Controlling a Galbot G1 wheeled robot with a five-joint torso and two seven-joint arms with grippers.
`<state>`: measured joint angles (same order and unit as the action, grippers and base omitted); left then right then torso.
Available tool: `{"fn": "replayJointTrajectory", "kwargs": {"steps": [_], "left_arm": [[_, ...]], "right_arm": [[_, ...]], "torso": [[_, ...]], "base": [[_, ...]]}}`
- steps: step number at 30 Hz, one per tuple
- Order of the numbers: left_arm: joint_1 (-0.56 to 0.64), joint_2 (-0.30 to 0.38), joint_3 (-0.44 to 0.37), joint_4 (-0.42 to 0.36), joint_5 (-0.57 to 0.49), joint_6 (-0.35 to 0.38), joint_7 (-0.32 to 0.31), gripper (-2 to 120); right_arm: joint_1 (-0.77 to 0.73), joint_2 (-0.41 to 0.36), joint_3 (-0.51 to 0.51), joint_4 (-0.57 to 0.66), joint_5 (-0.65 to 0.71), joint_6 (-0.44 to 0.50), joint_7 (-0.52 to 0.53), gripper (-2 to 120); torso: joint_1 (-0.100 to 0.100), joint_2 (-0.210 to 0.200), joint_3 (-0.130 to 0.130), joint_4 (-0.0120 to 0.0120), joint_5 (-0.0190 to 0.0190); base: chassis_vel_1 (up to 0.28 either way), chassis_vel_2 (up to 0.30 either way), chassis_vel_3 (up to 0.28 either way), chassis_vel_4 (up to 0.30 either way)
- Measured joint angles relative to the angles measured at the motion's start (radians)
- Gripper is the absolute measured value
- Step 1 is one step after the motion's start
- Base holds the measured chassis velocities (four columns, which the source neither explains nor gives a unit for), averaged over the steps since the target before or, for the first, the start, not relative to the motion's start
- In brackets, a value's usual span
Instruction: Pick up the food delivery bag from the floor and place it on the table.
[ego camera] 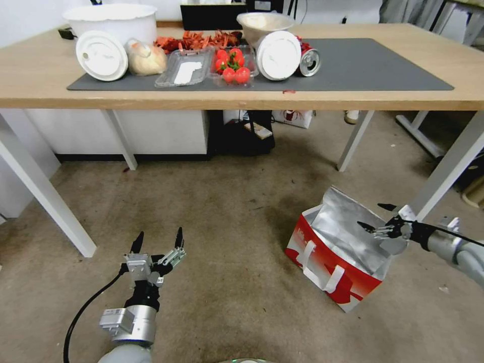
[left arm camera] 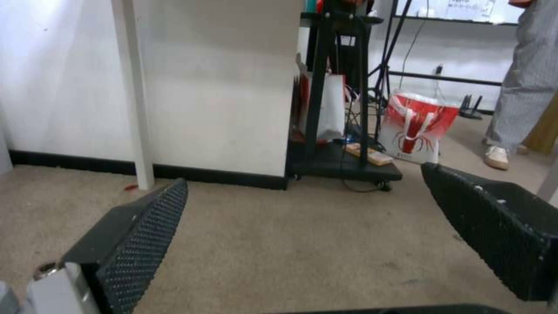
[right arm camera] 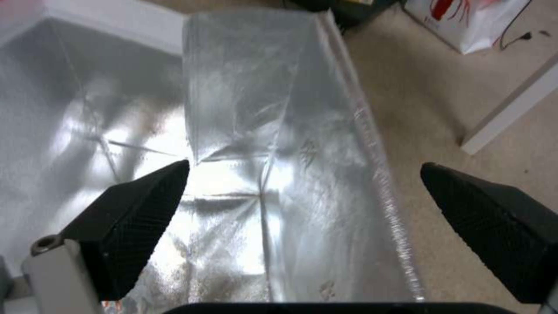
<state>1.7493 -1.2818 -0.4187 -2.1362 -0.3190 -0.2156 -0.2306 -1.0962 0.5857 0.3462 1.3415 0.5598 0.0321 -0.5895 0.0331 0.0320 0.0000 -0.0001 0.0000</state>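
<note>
Food delivery bag (ego camera: 335, 259) sits on the floor (ego camera: 227, 212) at the robot's right, mouth open, foil lining showing, just in front of the table (ego camera: 40, 70) and near its white leg. Right gripper (ego camera: 377, 217) hangs at the bag's far right rim with fingers spread wide; in the right wrist view one finger is over the foil wall (right arm camera: 273, 131), the other over bare floor, nothing held. Left gripper (ego camera: 157, 241) hovers low over the floor, well apart from the bag, fingers open and empty.
</note>
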Motion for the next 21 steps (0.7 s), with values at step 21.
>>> {"fn": "replayJointTrajectory", "kwargs": {"steps": [21], "left_arm": [[-0.012,-0.004,-0.007,0.022,-0.007,-0.002,-0.022,100]], "right_arm": [[0.141,0.019,-0.128,-0.146,0.016,-0.004,-0.054,100]], "torso": [[0.0,0.0,0.0,0.0,0.0]], "base": [[0.0,0.0,0.0,0.0]]}}
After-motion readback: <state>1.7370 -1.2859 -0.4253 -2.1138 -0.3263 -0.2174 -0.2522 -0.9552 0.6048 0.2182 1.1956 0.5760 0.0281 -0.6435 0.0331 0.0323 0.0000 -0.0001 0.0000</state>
